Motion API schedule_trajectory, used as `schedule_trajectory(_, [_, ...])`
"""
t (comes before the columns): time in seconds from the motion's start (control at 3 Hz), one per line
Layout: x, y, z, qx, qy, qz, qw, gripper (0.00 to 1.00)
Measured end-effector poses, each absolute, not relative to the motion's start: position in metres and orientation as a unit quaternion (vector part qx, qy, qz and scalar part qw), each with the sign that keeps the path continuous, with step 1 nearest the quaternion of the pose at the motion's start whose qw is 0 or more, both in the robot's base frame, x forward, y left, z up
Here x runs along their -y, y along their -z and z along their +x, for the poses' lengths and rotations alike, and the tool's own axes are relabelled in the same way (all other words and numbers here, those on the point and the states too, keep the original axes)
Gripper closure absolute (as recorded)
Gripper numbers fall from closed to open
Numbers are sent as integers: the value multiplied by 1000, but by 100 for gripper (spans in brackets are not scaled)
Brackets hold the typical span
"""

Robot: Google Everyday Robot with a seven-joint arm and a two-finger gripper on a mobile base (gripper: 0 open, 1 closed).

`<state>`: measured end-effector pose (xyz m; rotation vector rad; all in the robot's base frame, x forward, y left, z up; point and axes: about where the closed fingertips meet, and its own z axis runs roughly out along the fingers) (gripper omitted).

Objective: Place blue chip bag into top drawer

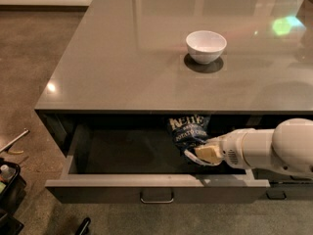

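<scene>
The top drawer (156, 189) is pulled open below the grey counter, its dark inside showing and its small metal handle at front centre. The blue chip bag (187, 131) with white lettering hangs inside the drawer's right half, just under the counter edge. My gripper (203, 154) comes in from the right on a white arm and is shut on the bag's lower edge, holding it above the drawer floor.
A white bowl (206, 46) stands on the counter top (122, 58) behind the drawer. Another drawer handle (276, 196) shows at the lower right. Dark items and a stick (12, 143) lie on the floor at the left.
</scene>
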<state>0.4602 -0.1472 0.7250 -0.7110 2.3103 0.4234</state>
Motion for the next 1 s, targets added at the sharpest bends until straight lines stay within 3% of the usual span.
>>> schedule_trajectory(1.0, [158, -693, 464, -898, -194, -238, 315, 100])
